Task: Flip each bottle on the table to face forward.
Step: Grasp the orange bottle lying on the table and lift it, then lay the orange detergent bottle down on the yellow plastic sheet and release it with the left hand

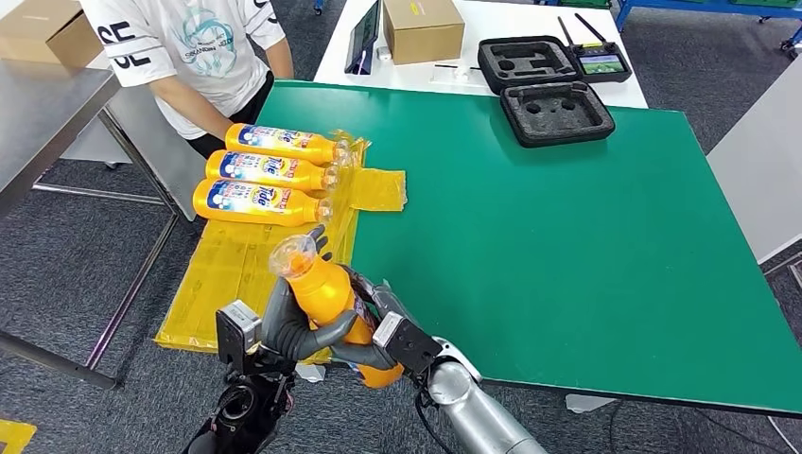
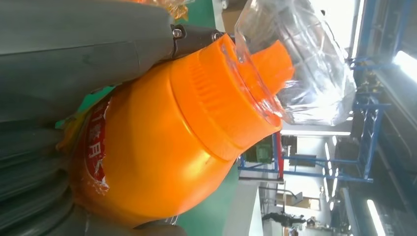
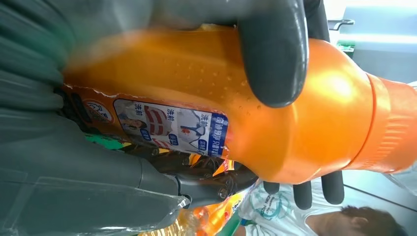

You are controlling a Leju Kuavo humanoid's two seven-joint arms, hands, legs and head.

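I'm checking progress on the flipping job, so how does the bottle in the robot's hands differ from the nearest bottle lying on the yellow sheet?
The held bottle is lifted off the table, cap end up, gripped by the left hand and the right hand; the nearest lying bottle rests on its side on the yellow sheet, untouched. The lying bottle shows its blue front label upward; the held one shows mostly plain orange in the head view. Both are orange with clear-wrapped caps.

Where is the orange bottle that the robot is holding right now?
In the head view the orange bottle is held by both hands near the green table's near-left corner, just short of three label-up bottles.
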